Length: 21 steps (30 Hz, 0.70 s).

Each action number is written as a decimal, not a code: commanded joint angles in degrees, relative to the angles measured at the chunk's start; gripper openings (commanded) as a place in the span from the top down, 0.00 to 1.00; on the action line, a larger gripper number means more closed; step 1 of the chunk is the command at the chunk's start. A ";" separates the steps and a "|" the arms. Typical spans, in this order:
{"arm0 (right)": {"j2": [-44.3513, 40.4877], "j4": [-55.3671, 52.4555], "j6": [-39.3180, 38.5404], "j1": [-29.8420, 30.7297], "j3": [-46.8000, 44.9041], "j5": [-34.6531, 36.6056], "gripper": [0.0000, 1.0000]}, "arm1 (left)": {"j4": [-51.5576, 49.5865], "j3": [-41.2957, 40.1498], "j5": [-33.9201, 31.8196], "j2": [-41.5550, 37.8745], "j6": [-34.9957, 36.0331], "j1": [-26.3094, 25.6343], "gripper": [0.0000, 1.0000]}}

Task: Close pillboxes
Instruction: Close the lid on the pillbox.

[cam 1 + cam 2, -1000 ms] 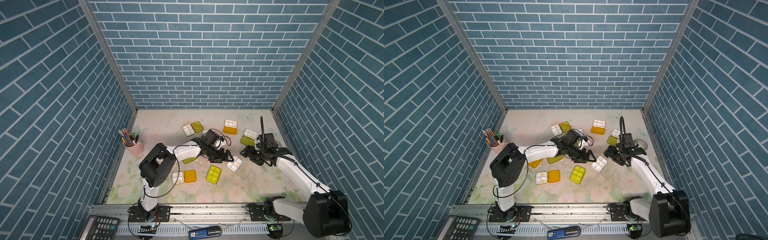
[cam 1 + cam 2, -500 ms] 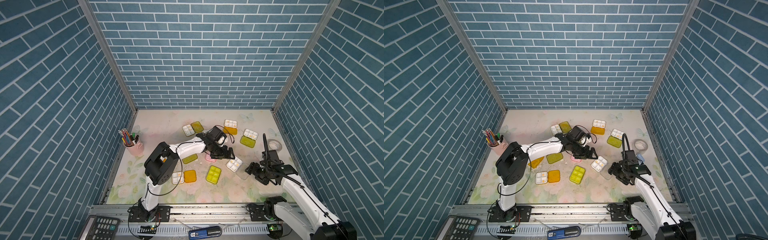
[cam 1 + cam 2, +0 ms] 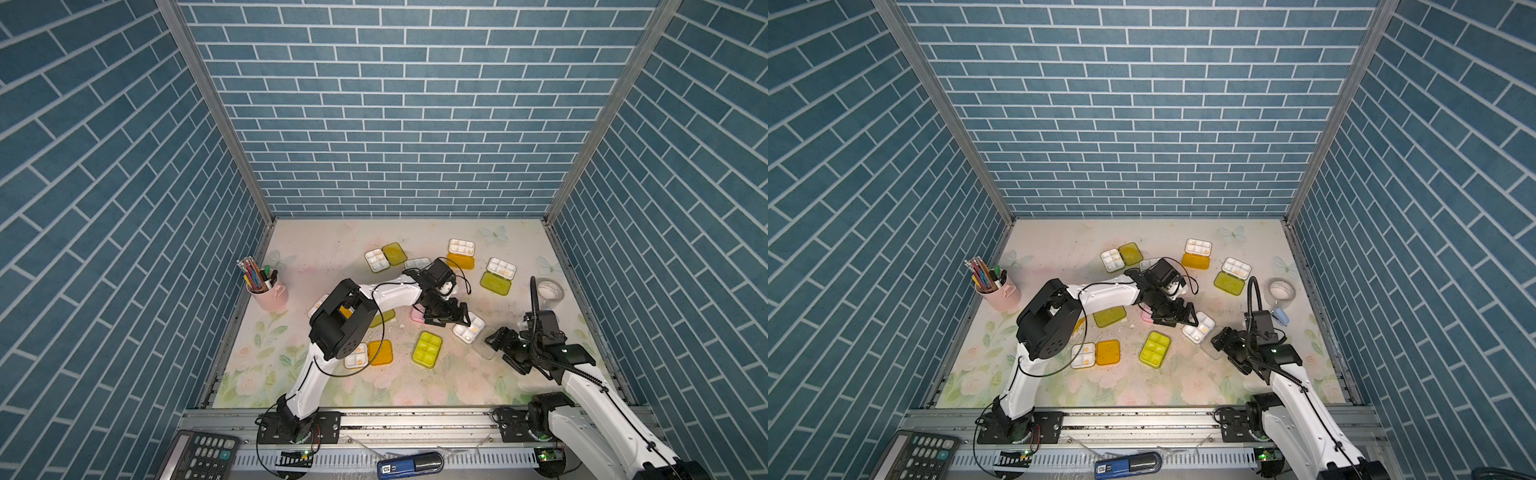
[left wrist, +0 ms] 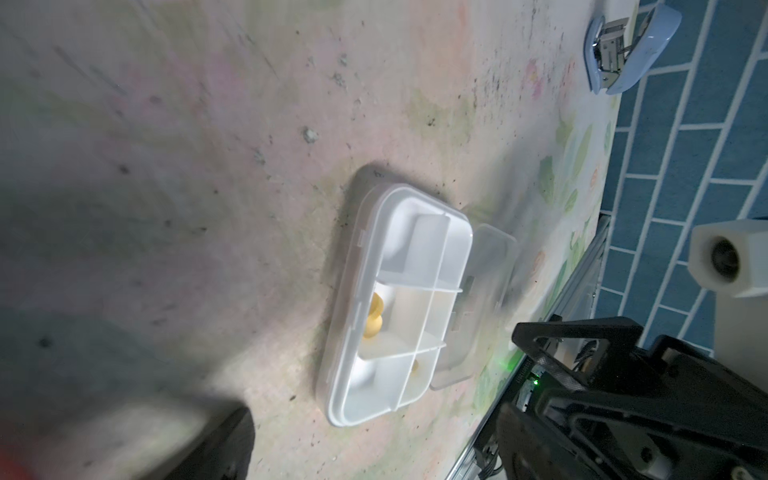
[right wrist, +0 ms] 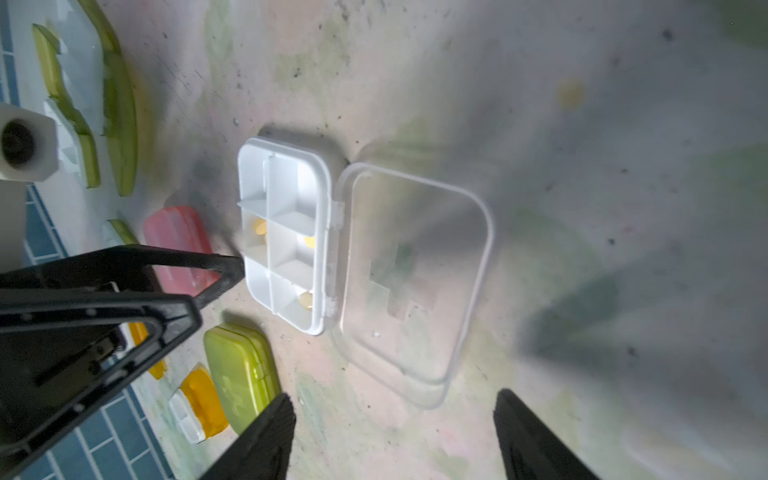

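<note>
An open pillbox with a white tray [image 3: 468, 330] [image 5: 286, 241] and a clear lid [image 3: 487, 348] [image 5: 415, 282] lying flat sits right of centre. My left gripper [image 3: 448, 319] [image 5: 216, 291] is open and empty on the tray's far side, one fingertip close to its rim. My right gripper [image 3: 502, 347] [image 5: 399, 436] is open and empty, just short of the lid's free edge. A shut yellow-green pillbox [image 3: 427, 349] and a shut pink one [image 3: 417, 316] lie nearby. Several other pillboxes lie open: orange-lidded [image 3: 368, 353] [image 3: 461, 253] and green-lidded [image 3: 384, 257] [image 3: 498, 274].
A pink cup of pencils [image 3: 266, 291] stands at the left wall. A tape roll [image 3: 549, 289] and a blue stapler [image 3: 1281, 318] lie near the right wall behind my right arm. A black calculator [image 3: 199, 455] rests on the front rail.
My right arm has swung from beside the green-lidded pillbox at the right back toward the front, to the clear lid. My left gripper has shifted slightly toward the white tray.
</note>
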 commanded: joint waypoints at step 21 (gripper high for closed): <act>6.75 11.76 1.02 -0.93 -2.42 -4.94 0.23 | -0.33 0.37 0.89 2.34 4.22 -2.48 0.08</act>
